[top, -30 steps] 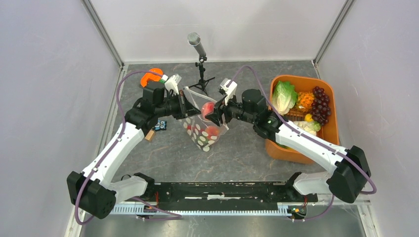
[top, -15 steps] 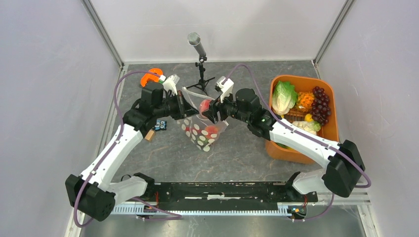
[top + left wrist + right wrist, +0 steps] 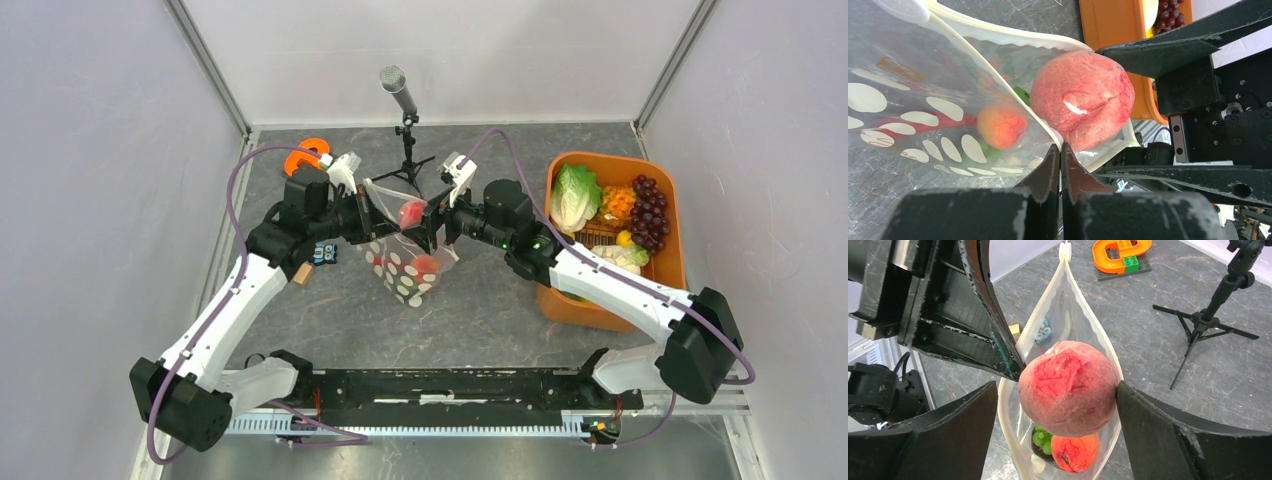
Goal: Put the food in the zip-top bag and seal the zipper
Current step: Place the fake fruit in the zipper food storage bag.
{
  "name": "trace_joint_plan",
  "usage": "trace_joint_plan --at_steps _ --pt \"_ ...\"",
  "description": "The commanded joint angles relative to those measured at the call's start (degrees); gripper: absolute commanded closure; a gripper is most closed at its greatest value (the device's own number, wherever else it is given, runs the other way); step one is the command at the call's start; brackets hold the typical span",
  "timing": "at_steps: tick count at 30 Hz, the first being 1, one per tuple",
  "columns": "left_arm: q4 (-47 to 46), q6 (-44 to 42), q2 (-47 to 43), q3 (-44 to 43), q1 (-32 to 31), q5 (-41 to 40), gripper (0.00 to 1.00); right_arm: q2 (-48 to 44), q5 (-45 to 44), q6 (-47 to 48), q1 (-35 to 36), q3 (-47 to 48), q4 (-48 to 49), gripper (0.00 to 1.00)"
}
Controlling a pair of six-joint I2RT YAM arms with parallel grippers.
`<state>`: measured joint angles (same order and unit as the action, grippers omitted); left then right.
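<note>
Left gripper (image 3: 1060, 150) clenched on the zipper (image 3: 998, 36) rim of the zip-top bag (image 3: 405, 272). Right gripper (image 3: 1058, 384) spread wide, red peach (image 3: 1082, 97) lodged between its fingers in the bag mouth (one finger touching). Risk: a retreating finger drags the peach out, or yanks the rim free.

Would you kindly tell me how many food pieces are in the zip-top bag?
4: a red peach lodged in the zip-top bag mouth, an orange-red fruit, a long red piece and a green piece at its bottom. More may be hidden.
</note>
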<state>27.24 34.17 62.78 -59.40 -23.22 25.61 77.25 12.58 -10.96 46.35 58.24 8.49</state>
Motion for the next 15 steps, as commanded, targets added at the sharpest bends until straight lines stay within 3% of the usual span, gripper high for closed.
trace_joint_plan --at_steps 1,5,9,12,15 --pt "-1.8 -2.4 -0.9 -0.7 -0.1 -0.1 0.98 -1.7 2.0 -0.7 0.0 -0.3 2.7 0.08" --pt "-1.8 -2.2 -0.9 -0.7 -0.1 -0.2 0.98 -1.7 2.7 -1.0 0.0 -0.4 3.4 0.06" --pt "-1.0 -2.5 -1.3 -1.1 -0.1 -1.2 0.98 -2.9 -2.5 -1.1 -0.1 -0.9 2.3 0.05" --pt "-0.6 -3.0 -2.2 -1.1 -0.1 -2.9 0.98 -2.8 -7.5 -1.7 -0.5 -0.3 -0.8 0.10" --pt "-0.6 -2.8 -1.8 -1.2 -0.1 -2.1 0.98 -1.7 -5.8 -0.8 -0.6 0.2 -1.7 0.21"
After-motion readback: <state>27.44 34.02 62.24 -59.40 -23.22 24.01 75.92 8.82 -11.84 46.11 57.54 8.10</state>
